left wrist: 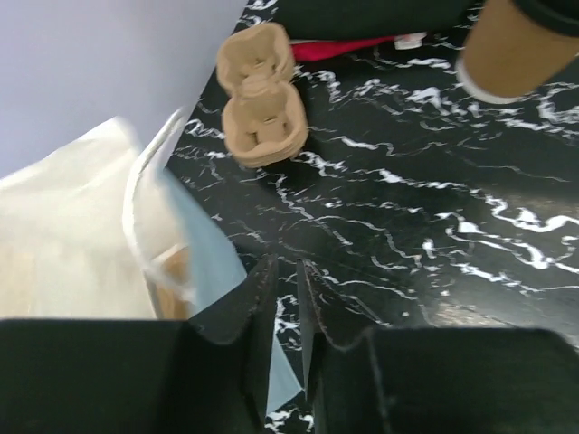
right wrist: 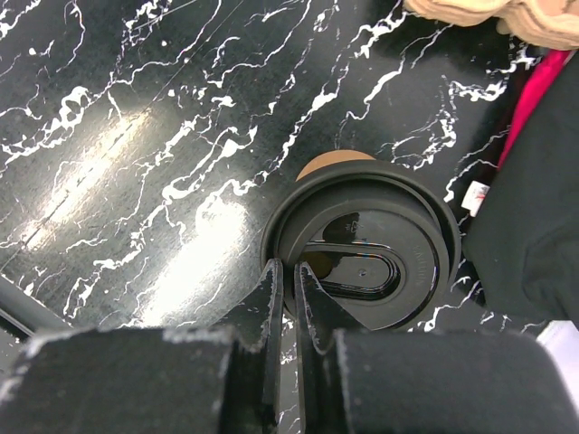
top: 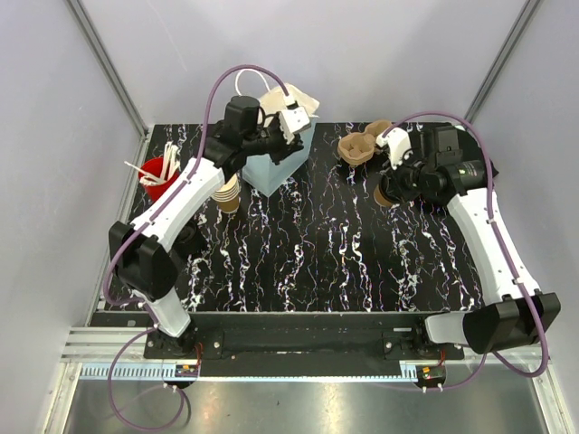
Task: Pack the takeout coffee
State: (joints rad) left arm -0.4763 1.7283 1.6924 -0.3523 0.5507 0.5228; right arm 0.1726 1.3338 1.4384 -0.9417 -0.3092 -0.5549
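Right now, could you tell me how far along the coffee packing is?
Done: the black lid sits on the cup. In hand: the right fingers are closed at the lid's rim, and the left fingers are empty beside the blue bag. Left: the cup is outside the bag and apart from the carrier, so it is not yet packed.

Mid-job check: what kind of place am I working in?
Probably a lab test cell staged as a coffee counter: plain grey walls, a black marbled table, and props: a pulp cup carrier and a lidded takeout cup.
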